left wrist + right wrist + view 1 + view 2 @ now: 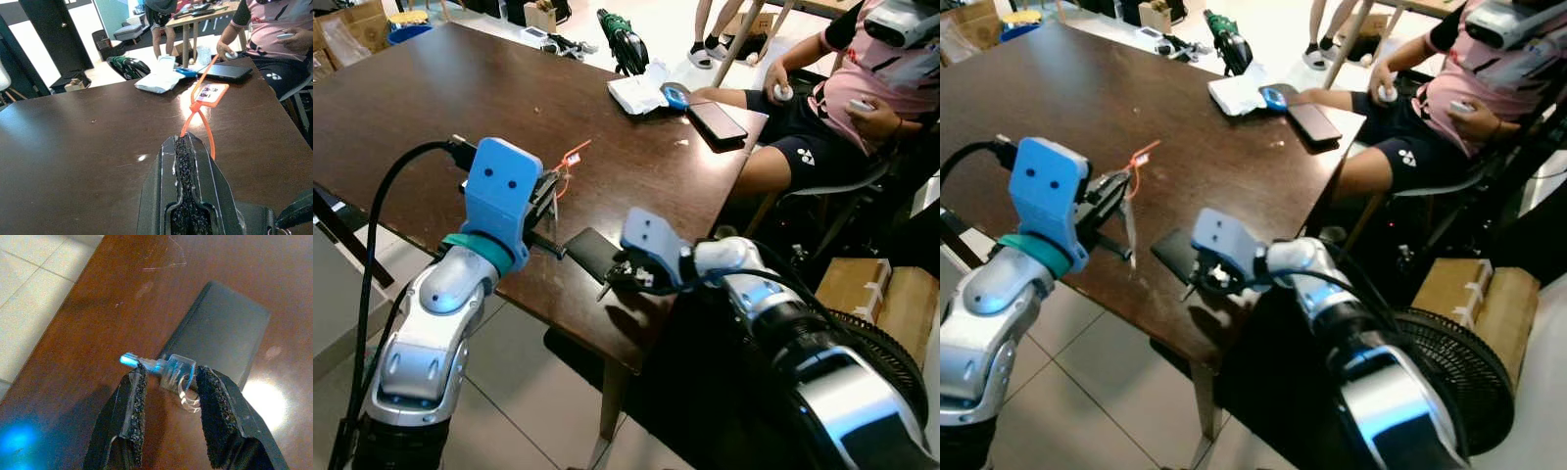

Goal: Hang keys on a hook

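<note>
Right gripper point(166, 382), lower center of the right wrist view, has jaws parted around a small clear key with a blue tip point(161, 368); whether they actually pinch it I cannot tell, looks straddled not clamped. It sits just off a black flat pad point(592, 253) on the desk point(460, 108) near the front edge. Left gripper point(188, 161) is clenched on a thin flat orange-tagged piece point(208, 98), tag and loop sticking out ahead, a thin flat part hanging below in the right eye view. Judgement: steady the hook first, then bring the key's ring over it slowly, ring kept open, no swinging. Left arm is raised, wrist bent forward over the desk edge, lower left; right forearm reaches in from lower right, wrist angled down.
</note>
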Controlling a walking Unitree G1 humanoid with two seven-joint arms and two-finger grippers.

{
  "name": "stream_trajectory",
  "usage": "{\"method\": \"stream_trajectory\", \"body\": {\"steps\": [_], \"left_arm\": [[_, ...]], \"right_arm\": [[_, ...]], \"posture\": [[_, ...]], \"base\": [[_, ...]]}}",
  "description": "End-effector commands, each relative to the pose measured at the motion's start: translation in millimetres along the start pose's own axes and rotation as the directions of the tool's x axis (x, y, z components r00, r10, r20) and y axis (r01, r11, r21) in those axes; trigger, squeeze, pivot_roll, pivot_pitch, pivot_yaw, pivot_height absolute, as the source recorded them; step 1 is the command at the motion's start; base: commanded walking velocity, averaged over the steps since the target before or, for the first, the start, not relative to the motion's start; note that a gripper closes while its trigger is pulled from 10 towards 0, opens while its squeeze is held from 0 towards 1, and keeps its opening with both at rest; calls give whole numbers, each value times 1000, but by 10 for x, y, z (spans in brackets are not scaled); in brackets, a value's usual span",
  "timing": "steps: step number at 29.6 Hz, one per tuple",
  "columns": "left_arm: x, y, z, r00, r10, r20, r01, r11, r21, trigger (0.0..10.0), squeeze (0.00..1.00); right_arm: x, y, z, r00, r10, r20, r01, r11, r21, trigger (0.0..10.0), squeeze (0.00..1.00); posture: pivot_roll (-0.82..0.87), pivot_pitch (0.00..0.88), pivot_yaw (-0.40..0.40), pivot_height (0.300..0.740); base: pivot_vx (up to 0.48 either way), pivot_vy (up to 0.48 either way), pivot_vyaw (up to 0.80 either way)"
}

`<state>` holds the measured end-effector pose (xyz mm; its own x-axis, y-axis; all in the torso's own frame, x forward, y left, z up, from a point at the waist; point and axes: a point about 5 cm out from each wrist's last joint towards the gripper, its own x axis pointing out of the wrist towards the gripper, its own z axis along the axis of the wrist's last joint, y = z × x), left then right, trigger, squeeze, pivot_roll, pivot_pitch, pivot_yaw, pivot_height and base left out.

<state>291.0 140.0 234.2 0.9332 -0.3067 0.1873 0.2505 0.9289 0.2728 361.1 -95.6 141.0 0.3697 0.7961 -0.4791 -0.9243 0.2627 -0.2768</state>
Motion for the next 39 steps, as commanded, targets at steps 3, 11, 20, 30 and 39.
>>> {"method": "stream_trajectory", "body": {"steps": [3, 11, 20, 30, 39], "left_arm": [[7, -23, 2, 1000, -17, -4, 17, 1000, -5, 10000, 0], [7, -18, 0, 1000, -15, -5, 15, 1000, -6, 10000, 0], [2, -17, -6, 1000, -10, -7, 10, 1000, -8, 10000, 0], [-15, -9, -17, 1000, -1, -13, 1, 1000, -10, 10000, 0], [-44, -8, -7, 1000, 6, -17, -6, 1000, -11, 10000, 0]], "right_arm": [[15, -68, -23, 993, -121, 16, 118, 984, 130, 10000, 0], [34, -123, -88, 976, -213, -49, 219, 955, 202, 10000, 0], [97, -100, -91, 978, -169, -120, 189, 965, 180, 10000, 0], [166, -112, -33, 974, -165, -158, 189, 971, 147, 10000, 0], [356, -46, 174, 984, -162, -72, 169, 979, 114, 10000, 0]], "posture": [[103, 10, 41, 740], [100, 8, 41, 740], [99, 9, 33, 740], [106, 20, 31, 740], [120, 38, 29, 740]], "base": [[0, 0, 0], [0, 0, 0], [0, 0, 0], [0, 0, 0], [0, 0, 0]]}}
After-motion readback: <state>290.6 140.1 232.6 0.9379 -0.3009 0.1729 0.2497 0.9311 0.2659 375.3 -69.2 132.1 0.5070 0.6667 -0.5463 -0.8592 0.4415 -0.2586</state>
